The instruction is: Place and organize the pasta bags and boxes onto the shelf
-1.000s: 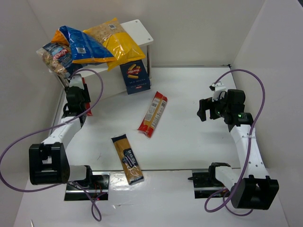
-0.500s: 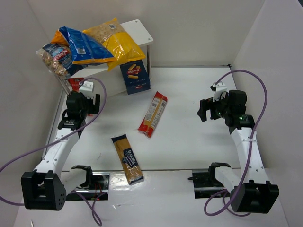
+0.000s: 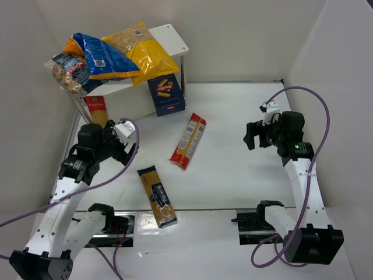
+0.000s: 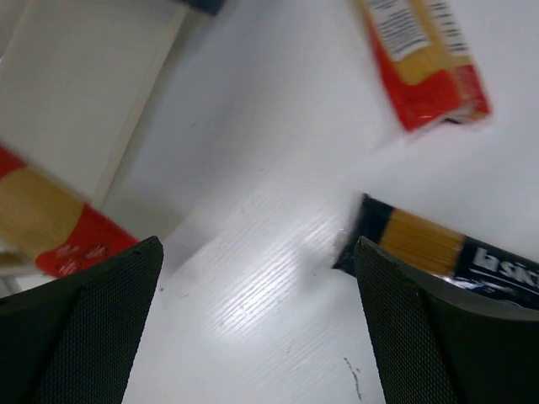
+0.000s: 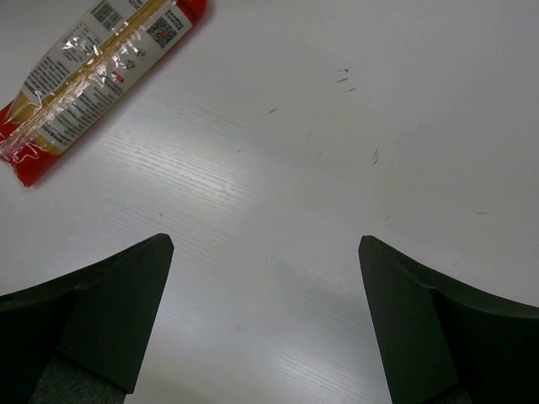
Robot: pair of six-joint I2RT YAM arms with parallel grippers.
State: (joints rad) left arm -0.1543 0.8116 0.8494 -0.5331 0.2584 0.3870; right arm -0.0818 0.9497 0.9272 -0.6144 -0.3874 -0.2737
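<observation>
**Pasta boxes and bags: two packs loose, shelf top nearly full**

Pasta bags first: one loose red bag (image 3: 188,140) lies mid-worktop (image 3: 233,111). The spaghetti packet (image 3: 156,196) lies nearer the arm bases, its near end right at the front edge. Your left gripper (image 4: 257,246) hangs over the bare patch to the left of them, jaws spread and holding nothing. The right gripper (image 5: 265,241) hovers with jaws wide and empty too, well apart from everything.

Watch the shelf (image 3: 172,36). The blue bag (image 3: 102,55), yellow bag (image 3: 143,53) and clear bag (image 3: 65,73) are heaped on top, the clear one hanging off the left end. Brush that heap and I'd expect a slide. The dark-blue box (image 3: 166,93) stands upright by the front leg, so a careless sweep could tip it. The packet is long and soft; pinch one end and it will likely sag and drag.

Room? Only the shelf's far right corner is bare. The second red bag (image 3: 96,109) takes the lower board's left, and the left wall (image 3: 29,128) crowds you. The worktop's right half is open.
</observation>
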